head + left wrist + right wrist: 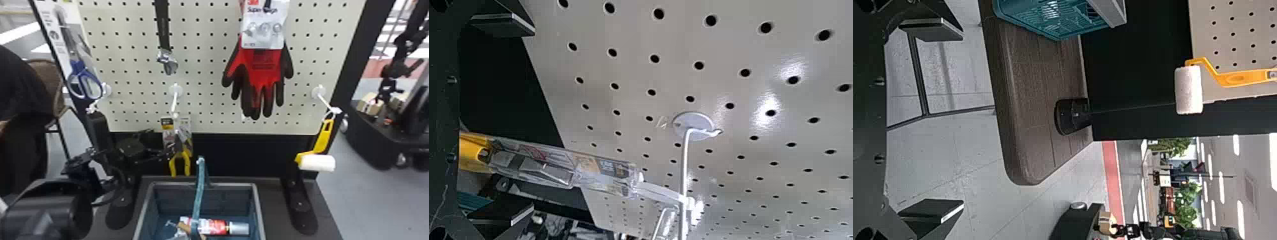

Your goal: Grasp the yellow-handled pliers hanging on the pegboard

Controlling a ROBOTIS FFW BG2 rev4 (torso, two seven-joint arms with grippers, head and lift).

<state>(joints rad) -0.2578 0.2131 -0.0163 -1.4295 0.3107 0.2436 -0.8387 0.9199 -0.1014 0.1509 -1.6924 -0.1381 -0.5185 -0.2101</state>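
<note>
Pegboard (207, 79) stands upright behind the dark bench (271, 188). A blue basket (229, 185) sits on the bench below it. Left hand (524, 120) is at the board's lower edge, fingers spread wide either side of the yellow-handled pliers (180, 153). The pliers are in a clear pack, hanging from a white hook (174, 95). Right hand (928, 120) is also spread wide, facing the bench's end.

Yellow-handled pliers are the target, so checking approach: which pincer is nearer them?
Left. The left pincer stands open around the yellow-handled pliers at the pegboard; the right pincer is open well away, off the table corner, facing the paint roller.
</note>
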